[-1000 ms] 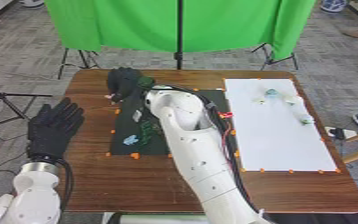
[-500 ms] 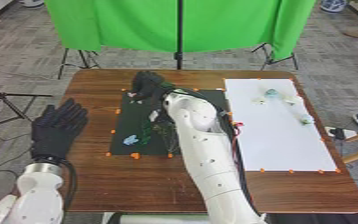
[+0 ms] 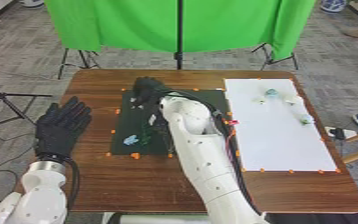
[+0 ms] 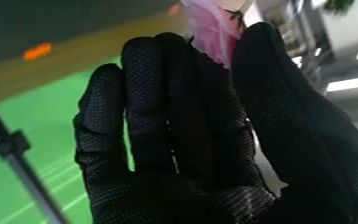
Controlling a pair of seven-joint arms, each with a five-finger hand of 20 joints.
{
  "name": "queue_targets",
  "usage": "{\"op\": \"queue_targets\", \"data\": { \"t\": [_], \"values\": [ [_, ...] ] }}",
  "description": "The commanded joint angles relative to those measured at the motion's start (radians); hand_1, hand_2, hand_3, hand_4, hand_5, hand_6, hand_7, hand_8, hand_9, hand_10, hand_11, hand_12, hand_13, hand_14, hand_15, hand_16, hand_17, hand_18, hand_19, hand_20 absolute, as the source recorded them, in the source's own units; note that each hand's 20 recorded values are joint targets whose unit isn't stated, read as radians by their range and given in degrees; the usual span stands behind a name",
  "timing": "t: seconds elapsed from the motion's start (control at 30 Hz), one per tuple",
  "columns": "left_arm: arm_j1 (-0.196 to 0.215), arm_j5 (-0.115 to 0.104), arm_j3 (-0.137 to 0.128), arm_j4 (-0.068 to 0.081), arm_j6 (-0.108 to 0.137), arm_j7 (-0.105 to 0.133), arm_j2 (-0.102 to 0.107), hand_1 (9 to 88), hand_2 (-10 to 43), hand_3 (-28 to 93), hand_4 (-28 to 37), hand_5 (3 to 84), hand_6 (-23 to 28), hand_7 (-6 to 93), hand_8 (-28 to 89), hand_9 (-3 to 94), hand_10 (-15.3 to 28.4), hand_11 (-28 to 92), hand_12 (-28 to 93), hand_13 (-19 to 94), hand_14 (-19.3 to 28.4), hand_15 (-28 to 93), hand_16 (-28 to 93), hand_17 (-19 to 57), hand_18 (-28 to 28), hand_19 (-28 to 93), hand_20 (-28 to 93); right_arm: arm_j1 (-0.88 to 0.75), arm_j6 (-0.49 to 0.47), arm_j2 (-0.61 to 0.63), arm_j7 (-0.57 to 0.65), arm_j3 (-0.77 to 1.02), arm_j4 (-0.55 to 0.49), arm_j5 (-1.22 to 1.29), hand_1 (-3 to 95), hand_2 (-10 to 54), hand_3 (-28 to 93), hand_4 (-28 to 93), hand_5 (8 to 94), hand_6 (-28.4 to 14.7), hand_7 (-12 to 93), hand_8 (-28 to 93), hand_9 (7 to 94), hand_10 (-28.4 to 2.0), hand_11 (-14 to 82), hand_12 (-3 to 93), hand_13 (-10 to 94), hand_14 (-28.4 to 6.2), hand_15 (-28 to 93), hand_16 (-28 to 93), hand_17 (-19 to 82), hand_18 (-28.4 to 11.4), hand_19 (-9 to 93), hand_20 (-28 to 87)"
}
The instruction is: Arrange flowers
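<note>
In the upper left of the head view, the robot's right hand [image 3: 145, 89] reaches over the far left part of a dark mat [image 3: 127, 117] that lies on a brown wooden surface [image 3: 95, 185]. The right wrist view shows this hand's thumb and fingertips pinching a pink flower [image 4: 213, 30], its ruffled petals rising between them; the other fingers are long and nearly straight, lying close together. The right arm [image 3: 202, 155] runs from the lower edge of the frame up across the mat, covering part of it. On the mat, left of the arm, are a blue flower [image 3: 130, 140] and, just beside it, some green foliage [image 3: 146, 138]. The robot's left hand [image 3: 58, 125] is at the left of the frame, by the left edge of the surface, with its black-gloved fingers extended and slightly spread. To the right, a large white sheet [image 3: 273, 140] carries more flowers near its far right part: a pale blue-green one [image 3: 271, 92], a white one [image 3: 293, 100] and another pale bloom [image 3: 307, 120] closer to the sheet's right edge. Small orange markers [image 3: 135, 155] edge the mat and sheet. Behind, a bright green cloth [image 3: 122, 25] hangs across the top of the frame.
</note>
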Motion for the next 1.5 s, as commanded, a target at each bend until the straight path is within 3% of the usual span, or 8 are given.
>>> {"op": "queue_targets", "data": {
  "t": [0.03,0.57,0.67,0.8,0.9,1.03,1.27,1.5],
  "values": [
    [0.026,-0.005,-0.007,0.002,-0.01,-0.002,-0.012,26.2,17.1,72,-28.3,47.1,10.3,12.6,-9,40.7,14.9,22,13,30,15.6,44,-6,-4.1,14.7,33,17,0.0,-0.099,0.016,0.042,-0.04,0.007,-0.953,58.1,-9.5,68,-28,66.3,-2.4,36,5,69.6,-13.8,16.3,35.6,54,-12.4,51,39,25,-22.9,77,44],
    [0.049,-0.009,-0.016,-0.003,-0.023,-0.015,-0.016,26.3,17.0,72,-28.3,47.1,10.4,12.5,-9,40.7,14.9,22,13,30,15.6,44,-6,-4.0,14.6,33,17,0.027,-0.048,0.045,0.358,-0.059,0.041,-0.732,57.8,-9.5,68,-28,69.1,-4.2,33,8,70.9,-16.0,19.3,34.3,54,-16.2,57,34,25,-25.4,79,45],
    [0.053,-0.031,-0.026,-0.001,-0.03,-0.028,-0.02,26.2,17.0,72,-28.3,47.1,10.3,12.5,-9,40.7,15.0,22,13,30,15.6,44,-6,-4.0,14.7,33,17,0.03,-0.061,0.047,0.361,-0.057,0.033,-0.701,57.9,-9.5,68,-28,69.5,-4.4,32,9,71.3,-16.1,19.7,34.3,54,-16.5,58,34,26,-25.7,79,45],
    [0.054,-0.019,-0.035,0.007,-0.04,-0.062,-0.028,26.2,17.1,72,-28.3,46.9,10.3,12.5,-9,40.5,14.9,22,13,30,15.7,44,-6,-4.1,14.7,33,17,0.031,-0.051,0.056,0.396,-0.074,0.025,-0.585,57.9,-9.5,68,-28,69.5,-4.4,32,9,71.3,-15.9,19.8,34.4,54,-16.4,58,34,26,-25.8,79,45],
    [0.052,-0.029,-0.035,0.011,-0.042,-0.069,-0.031,26.1,17.0,72,-28.3,46.5,10.2,12.1,-9,40.0,15.1,22,13,30,15.8,44,-6,-4.2,14.7,33,17,0.037,-0.045,0.061,0.45,-0.09,0.018,-0.472,57.9,-9.5,68,-28,69.5,-4.3,32,10,71.5,-15.7,19.7,34.6,54,-16.2,58,34,26,-25.7,80,45],
    [0.057,-0.021,-0.04,0.01,-0.047,-0.081,-0.034,26.0,17.0,72,-28.3,46.4,10.3,11.9,-8,39.9,15.1,21,13,30,15.9,44,-6,-4.2,14.7,33,17,0.04,0.004,0.077,0.476,-0.108,0.003,-0.39,57.8,-9.5,68,-28,69.6,-4.3,33,10,71.7,-15.6,19.5,35.1,55,-16.0,58,34,26,-25.6,80,45],
    [0.077,-0.027,-0.052,0.002,-0.033,-0.077,-0.039,26.0,17.0,72,-28.3,46.3,10.3,11.6,-8,39.8,15.0,21,13,30,15.8,43,-6,-4.3,14.7,33,17,0.05,0.003,0.126,0.488,-0.171,-0.054,-0.23,58.2,-9.5,68,-28,69.8,-4.1,33,9,72.6,-15.3,18.7,36.3,55,-15.6,58,34,27,-25.3,80,44],
    [0.073,-0.027,-0.047,0.003,-0.036,-0.079,-0.046,26.0,17.0,72,-28.3,46.2,10.2,11.7,-8,39.8,15.0,21,13,30,15.7,43,-6,-4.4,14.7,33,17,0.044,0.051,0.147,0.47,-0.204,-0.077,-0.241,58.5,-9.5,69,-28,70.2,-3.7,35,10,73.7,-15.0,17.6,37.9,55,-15.3,58,35,26,-25.2,80,44]
  ]
}}
